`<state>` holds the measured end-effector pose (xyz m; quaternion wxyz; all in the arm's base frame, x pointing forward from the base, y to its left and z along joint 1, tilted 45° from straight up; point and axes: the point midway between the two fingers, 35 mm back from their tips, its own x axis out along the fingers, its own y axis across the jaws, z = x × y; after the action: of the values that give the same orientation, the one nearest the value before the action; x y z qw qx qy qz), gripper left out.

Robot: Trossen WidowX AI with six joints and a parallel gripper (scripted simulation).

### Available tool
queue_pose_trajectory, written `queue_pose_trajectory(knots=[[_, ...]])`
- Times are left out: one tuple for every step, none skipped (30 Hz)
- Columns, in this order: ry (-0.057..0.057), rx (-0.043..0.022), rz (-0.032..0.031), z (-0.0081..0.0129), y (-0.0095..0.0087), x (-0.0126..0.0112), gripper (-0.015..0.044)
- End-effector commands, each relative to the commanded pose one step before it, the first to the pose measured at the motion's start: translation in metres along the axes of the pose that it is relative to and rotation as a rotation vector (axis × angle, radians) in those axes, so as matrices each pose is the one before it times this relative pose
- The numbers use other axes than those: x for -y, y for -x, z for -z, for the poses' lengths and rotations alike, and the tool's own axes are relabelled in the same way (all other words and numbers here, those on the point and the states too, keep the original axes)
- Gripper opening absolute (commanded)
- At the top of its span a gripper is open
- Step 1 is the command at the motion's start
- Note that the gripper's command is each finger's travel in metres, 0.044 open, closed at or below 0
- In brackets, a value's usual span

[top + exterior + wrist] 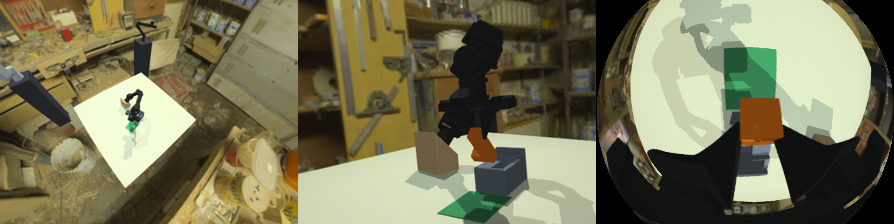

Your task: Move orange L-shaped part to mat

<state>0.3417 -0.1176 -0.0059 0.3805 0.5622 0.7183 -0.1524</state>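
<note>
The orange L-shaped part point(483, 149) point(761, 117) hangs tilted in my gripper point(480, 133) point(756, 126), which is shut on its upper end. In the exterior view the part appears above the left edge of the grey tray point(490, 181) point(747, 162) point(140, 117), out of the pocket, which shows empty. The wrist view shows the part between both fingers, covering some of the tray. The green mat point(130, 127) point(458, 208) point(763, 62) lies flat beside the tray with nothing on it, partly in shadow. In the top view the part cannot be made out.
A brown block with a sloped top point(124, 103) point(427, 153) point(824, 139) stands on the white table point(107, 129) point(346, 194), left of the tray in the exterior view. Two dark pillars point(142, 58) point(40, 97) stand beyond the table's edges.
</note>
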Motion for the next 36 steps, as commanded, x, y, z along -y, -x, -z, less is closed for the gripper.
queue_pose_trajectory(knots=[[0.0046, 0.00601, 0.00198, -0.01613, 0.00171, 0.00126, 0.0000], [0.0001, 0.00029, -0.00001, -0.00390, 0.00007, 0.00033, 0.0000], [0.0001, 0.00025, -0.00001, -0.00333, 0.00006, 0.00028, 0.0000], [0.0001, 0.00025, -0.00001, -0.00330, 0.00007, 0.00028, 0.0000], [0.0001, 0.00025, -0.00001, -0.00336, 0.00007, 0.00029, 0.0000], [0.0001, 0.00026, -0.00001, -0.00341, 0.00007, 0.00030, 0.0000], [0.0001, 0.00026, -0.00001, -0.00353, 0.00005, 0.00034, 0.0000], [0.0001, 0.00025, -0.00001, -0.00353, 0.00002, 0.00039, 0.0000], [0.0001, 0.00024, -0.00001, -0.00352, -0.00002, 0.00044, 0.0000], [0.0001, 0.00020, -0.00001, -0.00290, -0.00004, 0.00040, 0.0000], [0.0000, 0.00012, 0.00000, -0.00175, -0.00004, 0.00026, 0.0000], [0.0000, 0.00004, 0.00000, -0.00058, -0.00001, 0.00009, 0.0000], [0.0000, 0.00000, 0.00000, 0.00000, 0.00000, 0.00000, 0.0000], [0.0000, 0.00000, -0.00001, -0.00001, -0.00027, -0.00001, 0.0000], [0.0000, -0.00001, -0.00001, -0.00002, -0.00051, -0.00002, 0.0000], [0.0000, -0.00001, -0.00002, -0.00002, -0.00078, -0.00003, 0.0000], [0.0000, -0.00001, -0.00003, -0.00003, -0.00099, -0.00003, 0.0000], [0.0000, -0.00002, -0.00003, -0.00003, -0.00123, -0.00004, 0.0000], [0.0000, -0.00002, -0.00004, -0.00003, -0.00149, -0.00004, 0.0000], [0.0000, -0.00003, -0.00004, -0.00002, -0.00153, -0.00004, 0.0000], [0.0000, -0.00003, -0.00004, -0.00002, -0.00157, -0.00003, 0.0000], [0.0000, -0.00004, -0.00004, -0.00001, -0.00164, -0.00003, 0.0000], [0.0000, -0.00004, -0.00004, -0.00001, -0.00159, -0.00002, 0.0000], [0.0000, -0.00004, -0.00004, 0.00000, -0.00156, -0.00002, 0.0000], [0.0000, -0.00004, -0.00004, 0.00000, -0.00156, -0.00002, 0.0000], [0.0000, -0.00004, -0.00004, 0.00000, -0.00157, -0.00002, 0.0000], [0.0000, -0.00004, -0.00004, 0.00000, -0.00158, -0.00002, 0.0000], [0.0000, -0.00004, -0.00004, 0.00000, -0.00160, -0.00002, 0.0000], [0.0000, -0.00004, -0.00004, 0.00000, -0.00161, -0.00002, 0.0000], [0.0000, -0.00004, -0.00004, 0.00000, -0.00161, -0.00002, 0.0000], [0.0000, -0.00004, -0.00004, 0.00000, -0.00161, -0.00002, 0.0000], [0.0000, -0.00004, -0.00004, 0.00000, -0.00161, -0.00001, 0.0000], [0.0000, -0.00004, -0.00004, 0.00001, -0.00160, -0.00001, 0.0000], [0.0000, -0.00004, -0.00004, 0.00001, -0.00159, -0.00001, 0.0000], [0.0000, -0.00005, -0.00004, 0.00001, -0.00159, -0.00001, 0.0000], [0.0000, -0.00005, -0.00004, 0.00001, -0.00159, -0.00001, 0.0000]])
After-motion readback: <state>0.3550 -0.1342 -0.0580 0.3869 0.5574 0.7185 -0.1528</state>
